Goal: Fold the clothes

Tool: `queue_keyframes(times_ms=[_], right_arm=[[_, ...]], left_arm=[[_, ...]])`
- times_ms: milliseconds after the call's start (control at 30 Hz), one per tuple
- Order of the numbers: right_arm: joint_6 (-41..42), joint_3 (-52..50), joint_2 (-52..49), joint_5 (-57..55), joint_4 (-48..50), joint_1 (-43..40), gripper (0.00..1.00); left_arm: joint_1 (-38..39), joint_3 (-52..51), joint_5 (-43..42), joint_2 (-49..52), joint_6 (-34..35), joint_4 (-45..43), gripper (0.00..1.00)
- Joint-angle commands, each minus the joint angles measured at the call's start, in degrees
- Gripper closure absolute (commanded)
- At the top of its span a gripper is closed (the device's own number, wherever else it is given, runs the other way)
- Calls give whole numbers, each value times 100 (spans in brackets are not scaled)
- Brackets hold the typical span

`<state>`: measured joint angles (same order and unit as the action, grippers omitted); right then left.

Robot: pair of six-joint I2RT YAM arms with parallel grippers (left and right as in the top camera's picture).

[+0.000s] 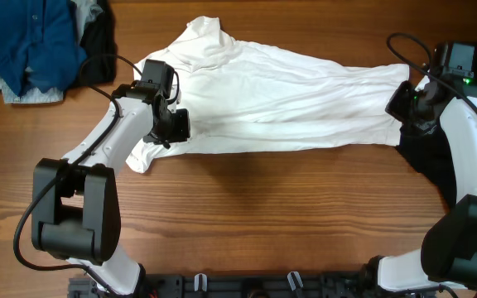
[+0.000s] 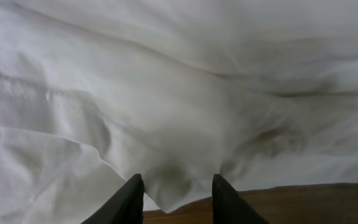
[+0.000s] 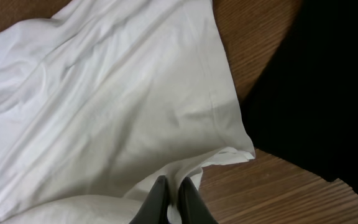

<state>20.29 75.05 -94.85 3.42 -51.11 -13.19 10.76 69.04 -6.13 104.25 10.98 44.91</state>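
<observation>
The white shirt (image 1: 280, 99) lies spread and wrinkled across the middle of the bench (image 1: 263, 207), running from left of centre almost to the right edge of the overhead view. Its collar end points to the upper left.

The left pincer (image 2: 178, 180) sits at the shirt's lower left edge. Its two dark fingers (image 2: 129, 199) stand part-way apart. A point of the hem lies in the gap between them, just above bare wood, and the cloth there does not look pinched.

The right pincer (image 3: 173, 182) is at the shirt's far right end. Its fingers are drawn nearly together, with only a thin slit between them, and white cloth bunches round and into that slit, so it has hold of the shirt's edge. The hem curls up beside it.

A black garment (image 1: 429, 161) lies on the bench at the right, under the right arm, just beside the shirt's end. In the upper left corner sits a heap apart from the shirt: a blue garment (image 1: 23, 37) on top, a pale grey piece (image 1: 19, 93) below it and a black piece (image 1: 99, 37) at its right.
</observation>
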Motion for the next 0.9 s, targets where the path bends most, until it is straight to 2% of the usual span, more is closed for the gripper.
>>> queue_keyframes(times_ms=[0, 233, 467, 633, 867], right_arm=[[-39, 37, -63, 68, 13, -17, 96], [-39, 37, -63, 68, 13, -17, 96], [-66, 37, -63, 66, 11, -17, 95], [-63, 37, -63, 68, 9, -17, 95], [-68, 37, -61, 92, 13, -17, 96]], left_arm=[[0, -199, -70, 72, 37, -28, 63], [-7, -319, -68, 79, 87, -264, 71], [-7, -317, -68, 76, 149, -455, 95], [-33, -216, -68, 74, 151, -428, 96], [-125, 551, -70, -271, 208, 76, 96]])
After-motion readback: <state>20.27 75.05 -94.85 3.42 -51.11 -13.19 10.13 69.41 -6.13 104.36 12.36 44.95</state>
